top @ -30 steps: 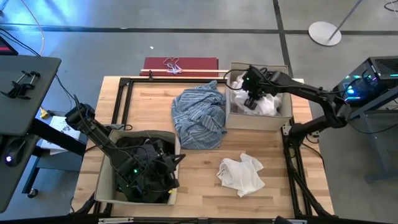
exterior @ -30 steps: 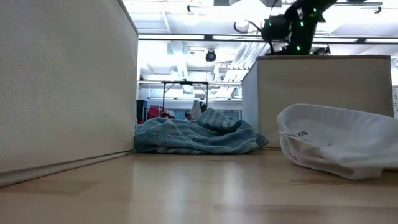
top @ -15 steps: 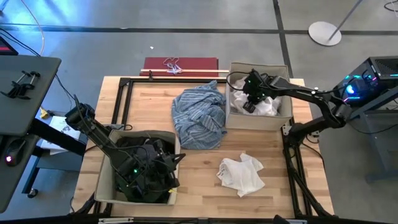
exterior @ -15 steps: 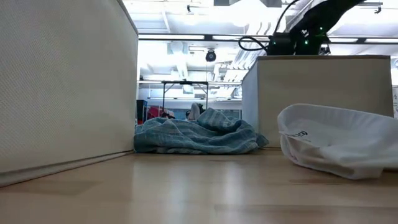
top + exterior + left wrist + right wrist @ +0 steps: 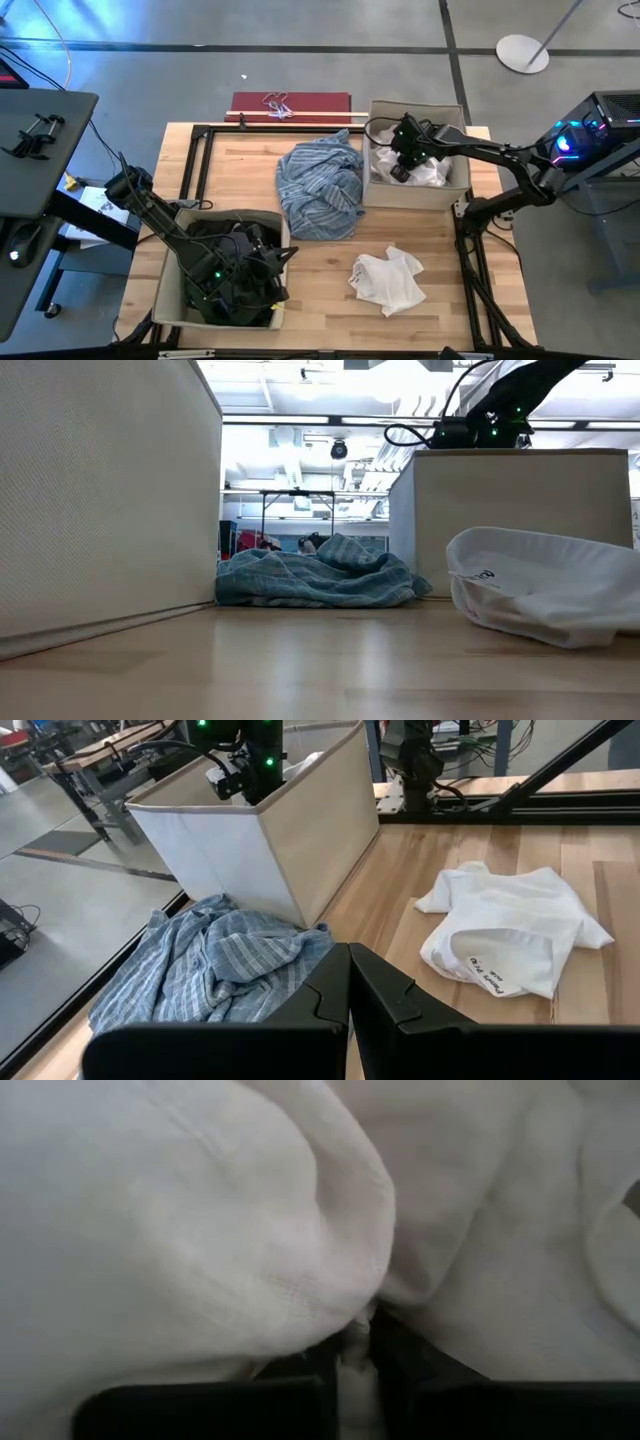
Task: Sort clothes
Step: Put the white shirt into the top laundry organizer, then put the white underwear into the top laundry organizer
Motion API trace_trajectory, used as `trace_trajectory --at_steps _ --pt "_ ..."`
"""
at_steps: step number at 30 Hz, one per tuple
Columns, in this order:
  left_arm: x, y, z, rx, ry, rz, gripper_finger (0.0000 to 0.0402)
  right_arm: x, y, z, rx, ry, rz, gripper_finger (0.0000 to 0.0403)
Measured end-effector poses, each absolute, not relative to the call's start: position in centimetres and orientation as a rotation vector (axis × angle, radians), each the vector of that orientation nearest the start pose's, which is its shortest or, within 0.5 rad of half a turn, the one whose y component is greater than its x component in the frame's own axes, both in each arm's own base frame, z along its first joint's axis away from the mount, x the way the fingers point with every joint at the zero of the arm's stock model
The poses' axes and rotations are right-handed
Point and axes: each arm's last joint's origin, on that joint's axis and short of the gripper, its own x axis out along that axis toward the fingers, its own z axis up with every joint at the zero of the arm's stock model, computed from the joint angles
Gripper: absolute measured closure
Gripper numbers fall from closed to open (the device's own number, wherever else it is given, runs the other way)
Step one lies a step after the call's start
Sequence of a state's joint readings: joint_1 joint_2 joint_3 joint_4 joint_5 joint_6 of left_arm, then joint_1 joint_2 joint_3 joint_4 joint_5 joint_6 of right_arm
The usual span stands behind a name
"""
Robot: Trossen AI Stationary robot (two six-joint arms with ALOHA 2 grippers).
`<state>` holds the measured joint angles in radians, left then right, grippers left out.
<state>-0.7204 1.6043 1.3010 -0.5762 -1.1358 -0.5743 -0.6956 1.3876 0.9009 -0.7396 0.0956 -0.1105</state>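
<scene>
My right gripper (image 5: 398,168) is down inside the beige box (image 5: 420,105) at the far right, shut on a white piece (image 5: 432,170) lying there. My left gripper (image 5: 282,258) is shut and holds nothing; it sits over the right rim of the near-left beige box (image 5: 166,290), which holds dark clothes (image 5: 222,262). The light blue striped shirt (image 5: 322,185) lies crumpled on the table between the boxes. A small white piece (image 5: 388,280) lies on the table at the near right. My right gripper pinches a fold of the white piece (image 5: 352,1330) between its two fingers (image 5: 400,1360), coming from above into the box. The cloth bulges over the fingers and fills the wrist view. It still rests among the white clothes in the box.
A dark red flat case (image 5: 290,103) lies at the table's far edge. A black frame (image 5: 200,150) runs around the tabletop. Bare wood shows at the far left (image 5: 240,170) and along the near edge (image 5: 330,320).
My right gripper has gone down from above the far-right box into it, onto the white clothes, shifting a little toward the table's near-left. The clothes on the table have kept still.
</scene>
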Motion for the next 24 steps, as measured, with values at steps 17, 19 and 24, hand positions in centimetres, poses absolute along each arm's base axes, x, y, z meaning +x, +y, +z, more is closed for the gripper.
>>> trace_trajectory --at_steps 17,19,24 --pt "26.6 -19.9 29.0 0.157 0.392 0.511 0.0401 19.8 -16.9 25.6 0.295 1.176 -0.657 0.0171" --pt "26.6 -19.9 29.0 0.157 0.392 0.512 0.0401 19.9 -16.9 27.1 0.301 1.173 -0.661 0.0168" --pt "26.6 -19.9 29.0 0.157 0.392 0.512 0.0402 20.4 -16.5 31.9 0.256 1.131 -0.716 0.0167"
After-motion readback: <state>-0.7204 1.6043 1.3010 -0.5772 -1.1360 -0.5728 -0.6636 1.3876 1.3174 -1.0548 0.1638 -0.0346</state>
